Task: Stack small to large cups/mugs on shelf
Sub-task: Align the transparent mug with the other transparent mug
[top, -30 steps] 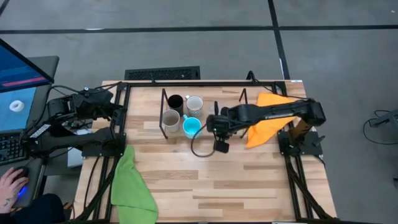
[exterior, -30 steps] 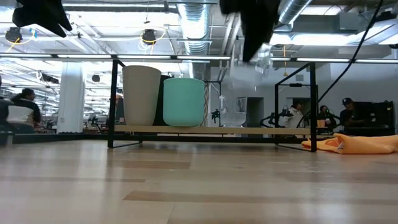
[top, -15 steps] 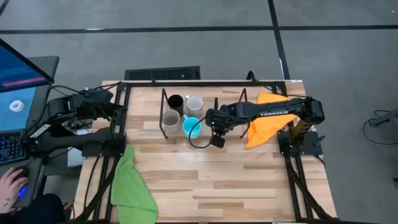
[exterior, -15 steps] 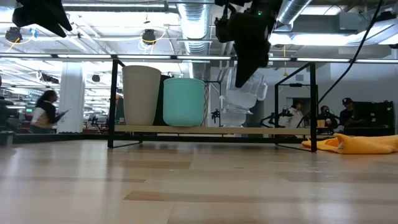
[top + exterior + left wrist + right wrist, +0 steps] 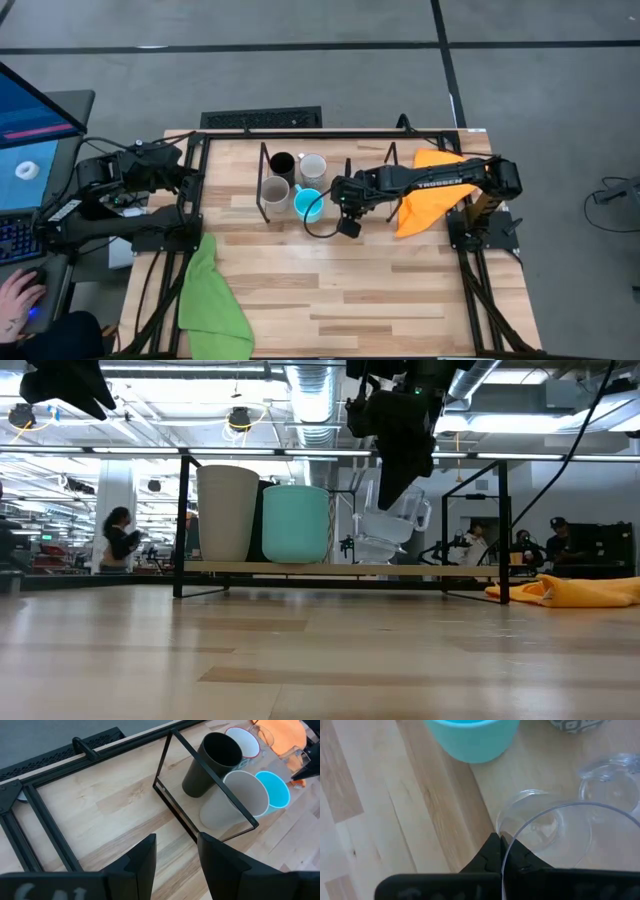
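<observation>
Where right gripper [image 5: 501, 851] pinches: glass cup [image 5: 550, 847] rim.

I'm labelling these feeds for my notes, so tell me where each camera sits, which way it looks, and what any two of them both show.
High view: above the table, looking straight down; both arms show, right gripper by the shelf.
Low view: at table-top height, looking level across into the room; the right arm hangs in from above.
Left wrist view: on the left arm off the table's left side, facing the black mug; its own fingers show.
Right wrist view: on the right arm, looking down; its fingers pinch a glass cup.
Shared: the light blue mug shows in all four.
</observation>
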Robot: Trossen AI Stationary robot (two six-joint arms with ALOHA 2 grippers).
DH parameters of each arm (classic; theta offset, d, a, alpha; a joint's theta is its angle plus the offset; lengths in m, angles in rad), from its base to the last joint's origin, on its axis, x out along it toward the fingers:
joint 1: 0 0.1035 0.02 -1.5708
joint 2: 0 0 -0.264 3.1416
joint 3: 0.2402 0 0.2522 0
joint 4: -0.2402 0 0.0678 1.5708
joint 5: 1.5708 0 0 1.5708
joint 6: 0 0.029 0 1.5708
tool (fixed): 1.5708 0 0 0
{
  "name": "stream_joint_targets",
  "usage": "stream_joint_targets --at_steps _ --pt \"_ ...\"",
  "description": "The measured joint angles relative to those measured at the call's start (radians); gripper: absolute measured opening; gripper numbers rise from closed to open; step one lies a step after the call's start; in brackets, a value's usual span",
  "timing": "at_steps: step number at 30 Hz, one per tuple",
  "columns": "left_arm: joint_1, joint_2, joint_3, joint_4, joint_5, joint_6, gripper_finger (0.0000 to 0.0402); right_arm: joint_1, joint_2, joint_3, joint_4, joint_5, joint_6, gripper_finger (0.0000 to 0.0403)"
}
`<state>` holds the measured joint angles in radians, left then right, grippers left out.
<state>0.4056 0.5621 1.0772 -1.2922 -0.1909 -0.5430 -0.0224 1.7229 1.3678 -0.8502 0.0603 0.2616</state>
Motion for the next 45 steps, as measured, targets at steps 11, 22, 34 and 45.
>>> stream_joint_targets --at_steps 11,22,34,45 --pt "0.0 0.0 0.0 0.0 0.0 0.0 0.0135 0.0 0.0 0.0 0.021 -0.011 0.001 0.0018" --pt "0.0 0.0 0.0 0.0 0.001 0.0 0.0135 -0.006 0.0 0.0 0.025 -0.008 0.001 0.0019" --pt "0.0 0.0 0.0 0.0 0.003 0.0 0.0135 -0.008 0.0 0.0 0.036 -0.006 0.001 0.0019" --pt "0.0 0.0 0.0 0.0 0.003 0.0 0.0135 -0.009 0.0 0.0 0.044 0.023 0.001 0.0019"
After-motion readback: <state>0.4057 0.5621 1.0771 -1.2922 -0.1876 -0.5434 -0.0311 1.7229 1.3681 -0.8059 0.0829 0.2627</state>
